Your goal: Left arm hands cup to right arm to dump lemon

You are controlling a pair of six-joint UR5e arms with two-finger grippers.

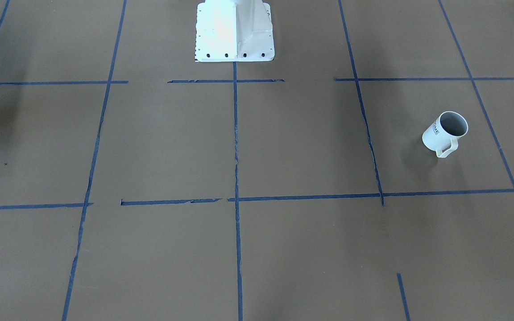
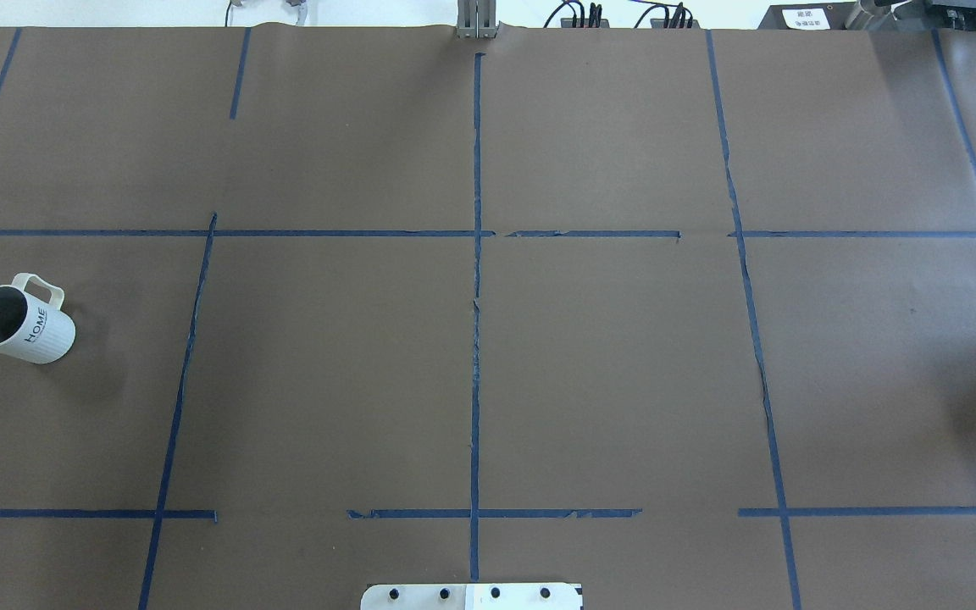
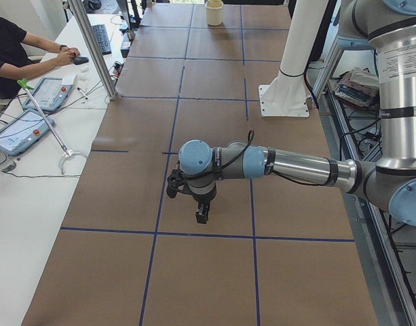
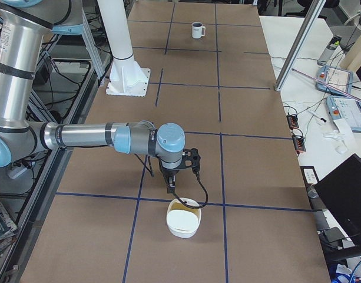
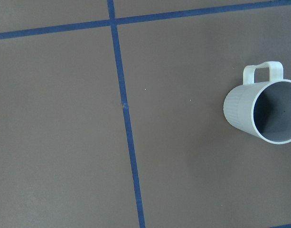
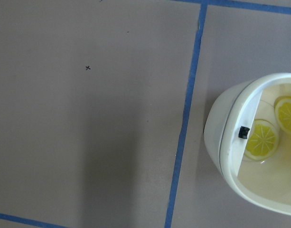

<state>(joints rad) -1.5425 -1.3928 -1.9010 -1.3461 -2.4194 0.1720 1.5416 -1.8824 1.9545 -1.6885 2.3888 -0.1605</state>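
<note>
The white ribbed cup (image 1: pixel 445 133) with "HOME" lettering stands upright on the brown table, alone. It also shows in the overhead view (image 2: pixel 19 322), far away in the exterior right view (image 4: pixel 197 29), and at the right edge of the left wrist view (image 5: pixel 259 111). The part of its grey inside that I can see is bare, so no lemon is in view there. The left arm (image 3: pixel 296 166) reaches over the table, and its gripper (image 3: pixel 202 216) points down. The right arm (image 4: pixel 92 137) holds its gripper (image 4: pixel 170 190) just above a white bowl's near rim. I cannot tell whether either gripper is open or shut.
A white bowl (image 6: pixel 216 128) holding two yellow round slices (image 6: pixel 261 140) sits at the table's right end; it also shows in the exterior right view (image 4: pixel 184 224). The white pedestal (image 1: pixel 234 31) stands at the robot's side. An operator (image 3: pixel 11 54) sits at a side desk.
</note>
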